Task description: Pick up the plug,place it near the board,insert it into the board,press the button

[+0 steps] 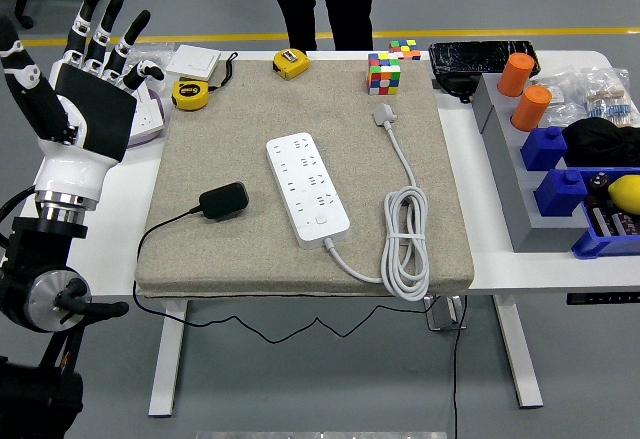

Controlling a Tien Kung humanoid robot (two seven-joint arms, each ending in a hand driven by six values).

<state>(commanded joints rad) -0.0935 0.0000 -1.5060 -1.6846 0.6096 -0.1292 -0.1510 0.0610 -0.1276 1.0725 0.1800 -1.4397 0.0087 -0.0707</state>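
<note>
The black plug (223, 200) lay flat on the grey mat (250, 109), left of centre in the frame, just beside the white power board (307, 189) but not touching it, with its thin black cord trailing off the mat's lower left edge and down under the table. None of the board's sockets held a plug, and the board's own white cable (405, 244) sat coiled to its right. The robot's left hand (85, 89) was raised at the upper left of the frame, palm facing the camera, fingers spread wide and holding nothing, well apart from the plug. The right hand did not show at all. A person in dark trousers (330, 4) stood at the top edge, behind the table, hands out of the picture. As I judged it, the plug rested near the board as the task wanted, while inserting it and pressing the button looked left to do; whether the board's button had been pressed, I could not tell.
</note>
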